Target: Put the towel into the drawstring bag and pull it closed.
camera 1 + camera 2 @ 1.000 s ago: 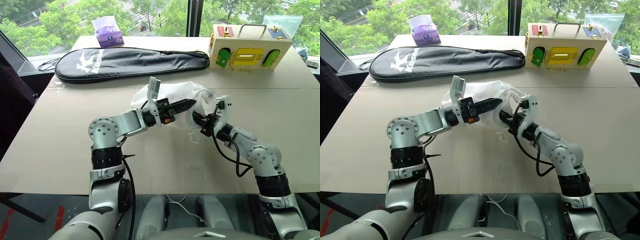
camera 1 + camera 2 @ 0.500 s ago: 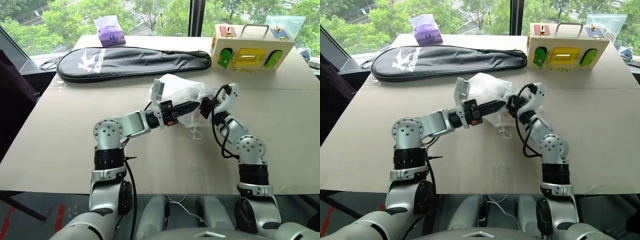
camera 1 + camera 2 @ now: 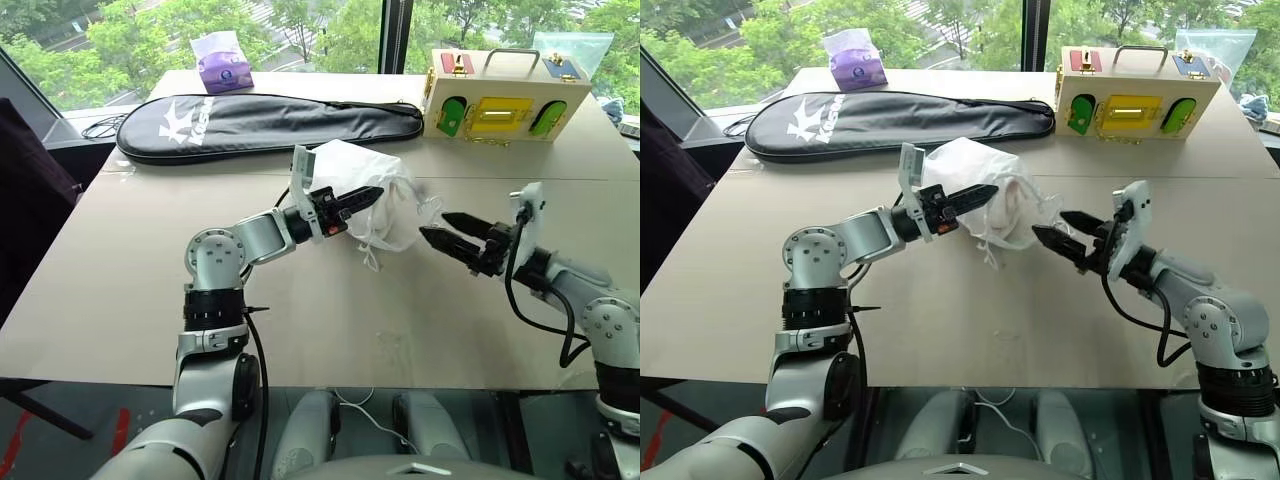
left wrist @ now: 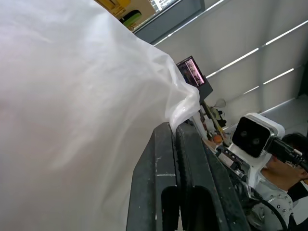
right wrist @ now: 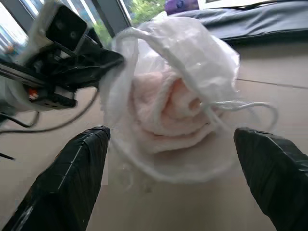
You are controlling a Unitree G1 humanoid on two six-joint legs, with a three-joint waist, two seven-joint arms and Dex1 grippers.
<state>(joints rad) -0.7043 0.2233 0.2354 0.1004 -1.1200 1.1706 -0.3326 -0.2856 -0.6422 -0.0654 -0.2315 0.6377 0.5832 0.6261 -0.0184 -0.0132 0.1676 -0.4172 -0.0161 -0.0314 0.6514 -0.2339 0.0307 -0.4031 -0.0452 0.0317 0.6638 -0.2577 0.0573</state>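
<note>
With the left gripper (image 3: 368,195) pinching the drawstring bag's (image 3: 385,205) rim, towel (image 5: 166,113) inside, the spread right gripper (image 3: 447,231) should be catching the dangling cord loops (image 5: 243,107) and drawing them away.

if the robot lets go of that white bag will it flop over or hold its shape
Probably flop. The bag is thin, see-through fabric, hanging creased from the shut left gripper, so it looks limp. The towel rolled inside likely gives it a soft, light bulk, so it should slump rather than collapse flat. Its loose cord may trail out.
</note>
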